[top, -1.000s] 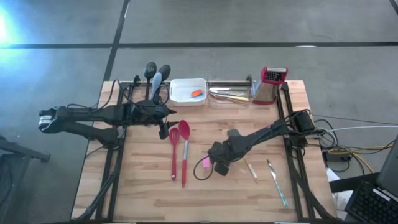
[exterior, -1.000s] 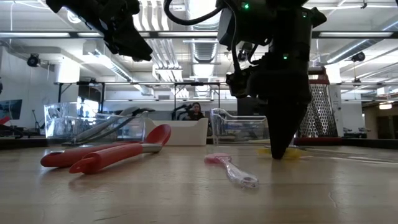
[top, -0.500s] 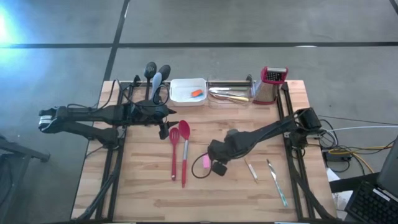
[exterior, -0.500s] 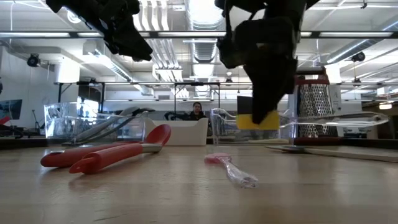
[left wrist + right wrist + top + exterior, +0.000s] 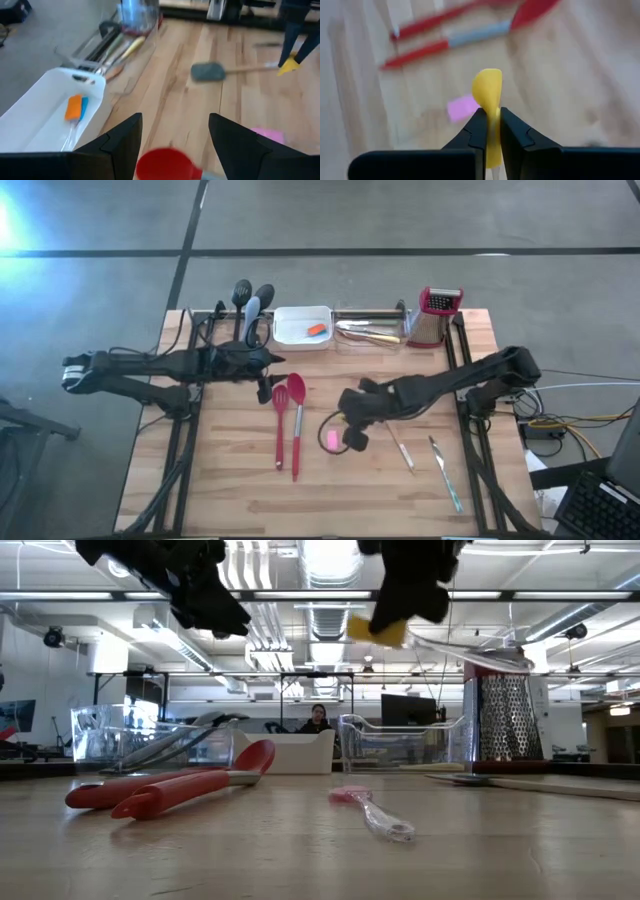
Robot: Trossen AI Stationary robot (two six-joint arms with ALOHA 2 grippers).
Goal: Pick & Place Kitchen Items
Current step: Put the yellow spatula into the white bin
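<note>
My right gripper (image 5: 348, 420) hangs high over the table's middle, shut on a yellow piece (image 5: 378, 628) from which a thin clear shaft (image 5: 470, 648) runs off. A pink block (image 5: 333, 440) with a clear stem lies on the wood below it. In the left wrist view a grey flat head (image 5: 207, 71) shows near the yellow piece; whether the two belong together I cannot tell. My left gripper (image 5: 172, 145) is open and hovers above the head of a red spoon (image 5: 165, 162), near the white tray (image 5: 290, 320). The red spoon (image 5: 279, 430) and red spatula (image 5: 297, 420) lie side by side. My right gripper pinches the yellow piece (image 5: 487, 90) between its two fingers (image 5: 512, 132), coming from above and pointing down. The piece stands on edge between the fingers and reaches out past their tips. It is lifted clear, and its clear shaft slants slightly down toward the table's right.
The tray holds an orange block (image 5: 74, 107) and a blue one. Beside it stand a clear box of utensils (image 5: 370, 330) and the red-topped grater (image 5: 435, 315). Black spoons (image 5: 245, 295) sit at the far left. A wooden-handled tool and a thin teal one lie at the near right.
My right gripper has risen from the table top, carrying the yellow piece up with it and drifting a little toward the table's left. The piece, at table level a second ago, now hangs clear with its shaft in the air.
</note>
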